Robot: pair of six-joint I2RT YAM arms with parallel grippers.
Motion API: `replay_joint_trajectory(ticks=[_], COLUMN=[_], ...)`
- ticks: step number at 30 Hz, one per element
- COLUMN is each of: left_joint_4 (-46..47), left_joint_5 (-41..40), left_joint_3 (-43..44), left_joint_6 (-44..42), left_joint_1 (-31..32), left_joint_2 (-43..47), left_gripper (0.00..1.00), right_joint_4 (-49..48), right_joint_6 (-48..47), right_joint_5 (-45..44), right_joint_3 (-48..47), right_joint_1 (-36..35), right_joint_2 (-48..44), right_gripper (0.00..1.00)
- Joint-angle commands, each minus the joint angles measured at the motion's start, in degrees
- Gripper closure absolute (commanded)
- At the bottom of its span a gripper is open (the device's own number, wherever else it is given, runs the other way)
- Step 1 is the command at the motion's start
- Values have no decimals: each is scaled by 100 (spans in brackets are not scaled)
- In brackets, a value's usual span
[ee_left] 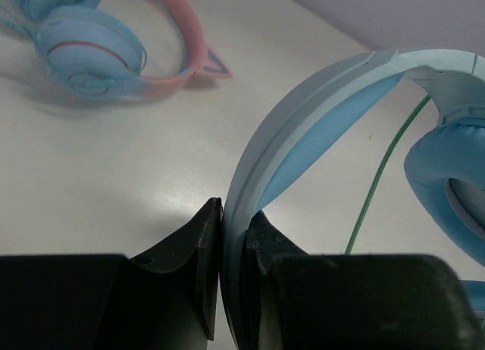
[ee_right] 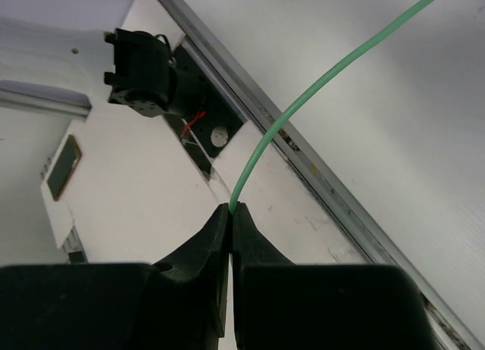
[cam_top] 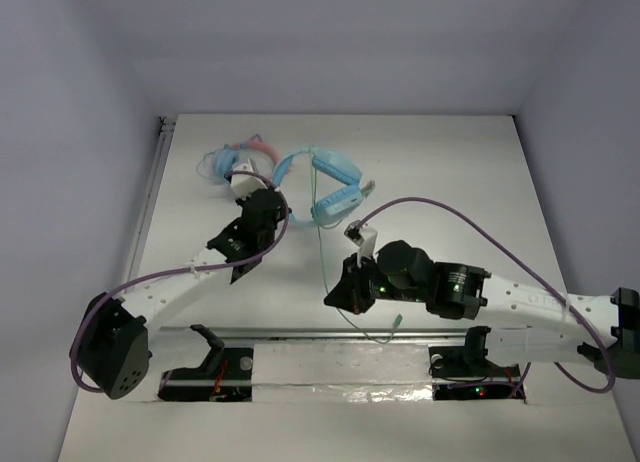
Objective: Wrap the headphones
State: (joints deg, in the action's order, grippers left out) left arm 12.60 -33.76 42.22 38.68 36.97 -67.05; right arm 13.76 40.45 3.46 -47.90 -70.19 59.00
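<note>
Pinching headphones (ee_left: 326,100) band in left tool (ee_left: 233,217), cable (ee_right: 333,68) in right tool (ee_right: 230,214).

headphones (ee_left: 303,123) cropped (right edge), cable (ee_right: 326,73) cropped

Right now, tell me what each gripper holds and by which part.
The left gripper is shut on the headphones, pinching the padded headband. The right gripper is shut on their thin green cable, partway along it.
</note>
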Motion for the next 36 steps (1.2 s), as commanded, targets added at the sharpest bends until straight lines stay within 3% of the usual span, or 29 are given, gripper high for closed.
replay_joint_trajectory(ticks=[1, 6, 12, 22, 30, 32, 36], left_joint_4=[148, -1492, -3093, -3088, -2930, -2982, -3061], left_joint_5=[-281, -403, -96, 1572, 2435, 2514, 2786], left_joint_3=[-90, 67, 375, 463, 524, 577, 717], left_joint_6=[-79, -18, -211, -1441, -1582, -1644, -1810], left_joint_1=[468, 1600, 2085, 2209, 2069, 2007, 1823], left_joint_2=[51, 130, 253, 420, 983, 1097, 1141], left_gripper=[100, 100, 100, 100, 100, 100, 100], right_joint_4=[1530, 2411, 3080, 3186, 2993, 2835, 2703], right_joint_6=[-563, -775, -907, -1302, -1092, -1074, -1021], right_joint_5=[-494, -1189, -1980, -3412, -4810, -5040, -5119], right_joint_3=[-623, -1379, -1845, -2189, -1856, -1776, -1635], right_joint_1=[-65, -65, -65, 40, 146, 199, 471], right_joint_2=[181, 401, 235, 428, 411, 331, 366], right_gripper=[100, 100, 100, 100, 99, 96, 81])
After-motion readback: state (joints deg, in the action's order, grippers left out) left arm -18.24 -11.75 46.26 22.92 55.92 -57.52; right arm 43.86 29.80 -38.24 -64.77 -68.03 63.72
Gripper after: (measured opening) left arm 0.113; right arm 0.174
